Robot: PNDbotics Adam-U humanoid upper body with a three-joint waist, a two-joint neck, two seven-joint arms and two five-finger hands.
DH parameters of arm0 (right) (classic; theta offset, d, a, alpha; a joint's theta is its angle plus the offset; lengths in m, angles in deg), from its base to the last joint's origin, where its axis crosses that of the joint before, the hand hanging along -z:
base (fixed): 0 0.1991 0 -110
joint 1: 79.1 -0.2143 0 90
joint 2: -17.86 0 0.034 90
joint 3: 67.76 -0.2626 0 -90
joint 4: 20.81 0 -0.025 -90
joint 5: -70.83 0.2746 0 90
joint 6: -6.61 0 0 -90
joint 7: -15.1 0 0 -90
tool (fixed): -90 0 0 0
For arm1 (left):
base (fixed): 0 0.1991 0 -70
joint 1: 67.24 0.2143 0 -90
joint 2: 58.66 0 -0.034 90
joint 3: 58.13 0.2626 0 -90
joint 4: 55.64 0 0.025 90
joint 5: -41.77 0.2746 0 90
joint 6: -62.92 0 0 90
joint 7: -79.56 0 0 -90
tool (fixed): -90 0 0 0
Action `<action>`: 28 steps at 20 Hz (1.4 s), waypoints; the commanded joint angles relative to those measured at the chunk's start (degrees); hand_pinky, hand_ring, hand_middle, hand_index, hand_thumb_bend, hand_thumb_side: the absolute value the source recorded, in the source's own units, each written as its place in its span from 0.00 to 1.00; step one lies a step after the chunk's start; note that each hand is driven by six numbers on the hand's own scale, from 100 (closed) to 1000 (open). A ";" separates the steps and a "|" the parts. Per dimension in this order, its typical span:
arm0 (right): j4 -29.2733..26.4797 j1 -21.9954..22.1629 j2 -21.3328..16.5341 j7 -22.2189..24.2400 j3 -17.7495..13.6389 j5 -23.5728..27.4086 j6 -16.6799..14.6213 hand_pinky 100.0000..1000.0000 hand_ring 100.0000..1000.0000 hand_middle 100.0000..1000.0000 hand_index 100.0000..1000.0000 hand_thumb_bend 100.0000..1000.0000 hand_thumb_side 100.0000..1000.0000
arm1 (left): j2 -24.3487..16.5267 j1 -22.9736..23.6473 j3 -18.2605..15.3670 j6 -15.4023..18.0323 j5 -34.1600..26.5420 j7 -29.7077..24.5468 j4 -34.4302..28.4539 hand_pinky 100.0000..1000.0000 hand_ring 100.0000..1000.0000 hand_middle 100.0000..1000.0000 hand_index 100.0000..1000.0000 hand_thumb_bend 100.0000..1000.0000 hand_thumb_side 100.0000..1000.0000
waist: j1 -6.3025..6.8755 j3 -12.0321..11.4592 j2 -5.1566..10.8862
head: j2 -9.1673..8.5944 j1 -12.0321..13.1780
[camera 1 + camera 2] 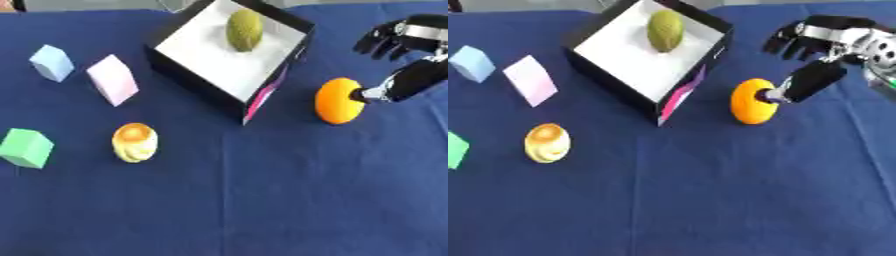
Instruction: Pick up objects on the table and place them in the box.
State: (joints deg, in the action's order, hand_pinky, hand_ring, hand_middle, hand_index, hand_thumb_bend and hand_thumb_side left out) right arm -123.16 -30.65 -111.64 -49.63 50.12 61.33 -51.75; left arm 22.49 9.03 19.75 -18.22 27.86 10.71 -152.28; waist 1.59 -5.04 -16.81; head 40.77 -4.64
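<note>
– What is there apart from the job itself?

– Mostly the blue cloth (262, 210). It covers the table and fills nearly the whole frame, edge to edge at the bottom and both sides.

– Is it smooth?

– Not quite. A faint crease (222, 200) runs straight down the lower middle.

– Anything beyond the cloth?

– A pale strip (87, 5) along the top edge, left of centre. In the extreme upper left corner sits a small dark shape (452, 5); I cannot tell what it is.
</note>
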 commanded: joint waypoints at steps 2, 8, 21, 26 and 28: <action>5.31 -2.18 1.96 1.98 1.45 -3.32 -2.59 0.82 0.82 0.81 0.83 0.42 0.15 | -1.16 -0.62 -0.31 0.08 -0.07 -0.18 -0.79 0.76 0.70 0.71 0.83 0.05 0.78 | -0.29 -0.27 1.56 | -0.42 -0.44; 11.69 -3.20 4.67 4.70 2.56 -5.75 -5.53 0.82 0.83 0.81 0.83 0.41 0.14 | -0.90 -0.55 -0.53 0.12 -0.16 0.00 -0.73 0.76 0.70 0.71 0.83 0.05 0.78 | -0.27 -0.45 1.30 | -0.52 -0.76; 22.08 -5.06 9.92 9.26 4.07 -13.26 -9.37 0.79 0.77 0.77 0.83 0.32 0.00 | -0.53 -0.90 -0.55 0.27 -0.36 0.04 -0.84 0.76 0.70 0.71 0.83 0.05 0.78 | -0.25 -0.62 1.02 | -1.01 -0.76; 19.02 -4.46 9.50 7.34 2.65 -9.41 -8.46 0.67 0.57 0.48 0.56 0.25 0.00 | -0.58 -0.58 -0.91 0.35 -0.49 0.30 -0.79 0.76 0.70 0.71 0.82 0.05 0.78 | -0.19 -0.61 1.11 | -1.06 -1.01; 14.75 -4.05 8.08 6.41 1.45 -6.32 -7.46 0.65 0.55 0.45 0.52 0.22 0.00 | -0.67 -0.49 -0.96 0.36 -0.51 0.33 -0.75 0.76 0.70 0.71 0.82 0.05 0.78 | -0.23 -0.47 1.23 | -1.01 -0.92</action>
State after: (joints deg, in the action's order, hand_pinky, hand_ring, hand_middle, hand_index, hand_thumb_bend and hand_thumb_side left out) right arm -105.97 -34.12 -101.57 -42.67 52.52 53.33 -59.66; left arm 23.05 8.69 19.62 -18.03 27.44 10.86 -152.28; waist 1.59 -5.49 -16.81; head 40.23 -5.51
